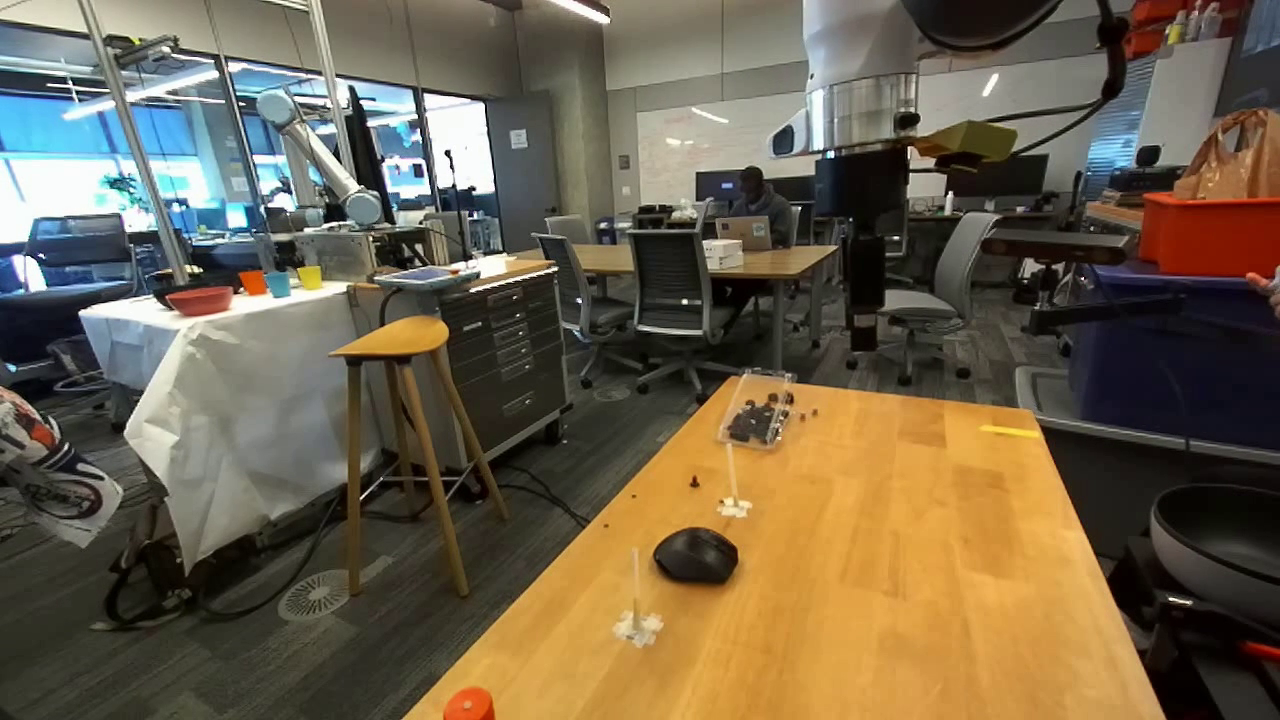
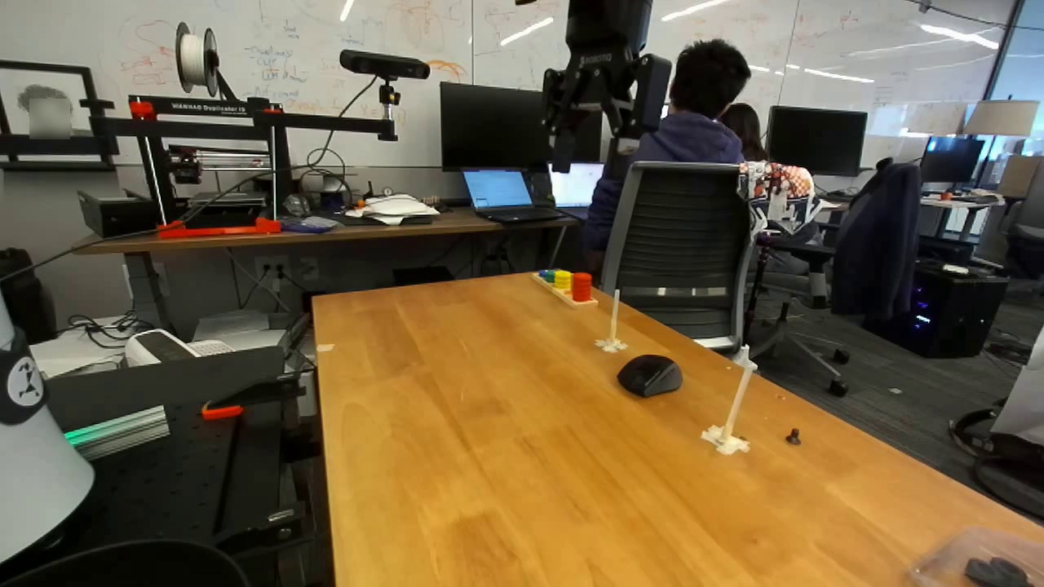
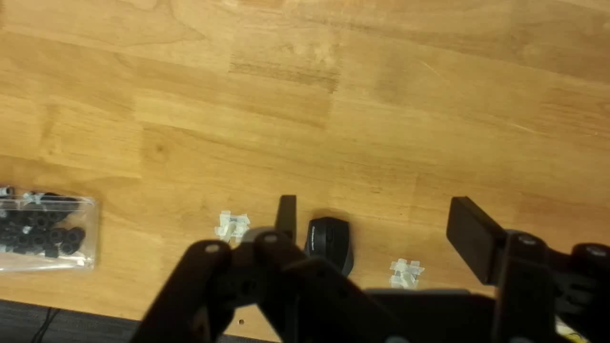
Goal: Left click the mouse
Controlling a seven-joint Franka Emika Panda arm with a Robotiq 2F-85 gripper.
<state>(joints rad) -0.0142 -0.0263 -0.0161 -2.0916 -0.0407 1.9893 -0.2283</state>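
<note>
The mouse is black and low-domed and lies on the wooden table; it shows in both exterior views [image 1: 697,555] [image 2: 650,375] and in the wrist view [image 3: 329,238]. In the wrist view its lower part is hidden behind a gripper finger linkage. My gripper [image 3: 376,224] is open, with its two fingers wide apart and nothing between them. In the exterior views the gripper [image 1: 865,330] [image 2: 594,155] hangs high above the table, pointing down, well apart from the mouse. In the wrist view the mouse appears just right of the left fingertip.
Two thin white sticks [image 1: 636,590] [image 1: 732,475] stand taped upright on the table, one on either side of the mouse. A clear box [image 3: 93,238] holds small dark parts. A small dark piece [image 2: 793,437] lies near the edge. A colourful ring stacker [image 2: 581,287] stands at an end.
</note>
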